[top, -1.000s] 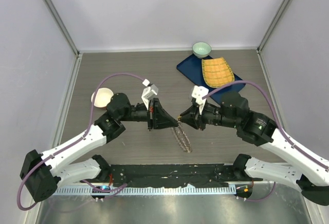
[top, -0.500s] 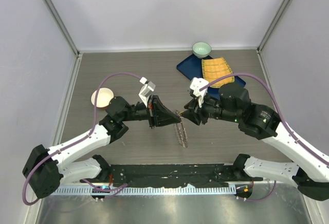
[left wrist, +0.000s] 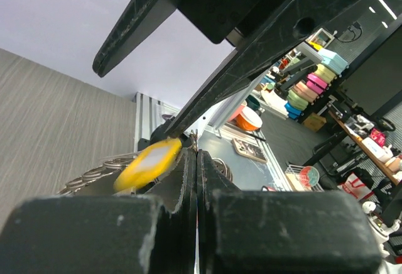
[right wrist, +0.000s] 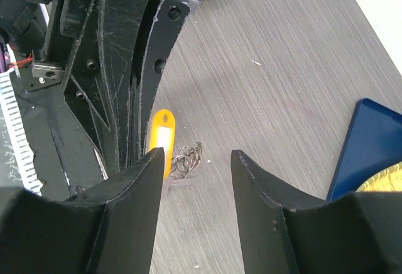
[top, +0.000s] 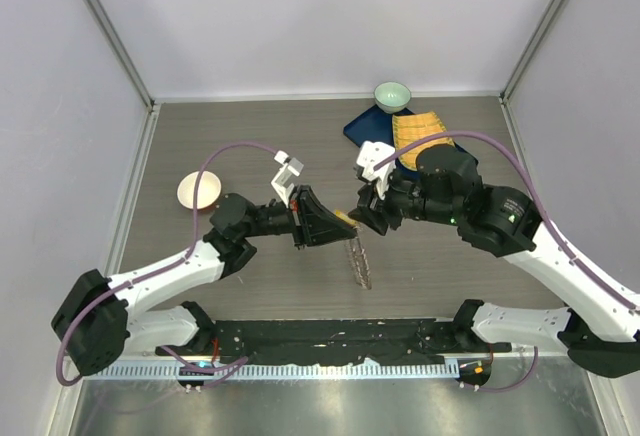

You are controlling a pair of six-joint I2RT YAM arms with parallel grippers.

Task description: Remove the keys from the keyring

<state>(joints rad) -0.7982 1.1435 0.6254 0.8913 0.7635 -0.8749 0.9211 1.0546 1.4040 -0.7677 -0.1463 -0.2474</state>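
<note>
While no loose key shows, we judge the task barely begun: the thin grey-bronze metal keys (top: 358, 262) fringe the large thin metal keyring (top: 351, 243), seen edge-on as a jagged strip hanging over the grey wood-grain table (top: 250, 146) from the clenched left claw (top: 341, 224), beside a yellow plastic tag (right wrist: 160, 137). The right claw (top: 363, 218) gapes, grasping nothing.

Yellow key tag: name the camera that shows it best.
Right wrist view: nearly the whole yellow tag, white label included, is sharp and well lit. The left wrist view shows it blurred and very close; the top view shows only a small yellow sliver.
</note>
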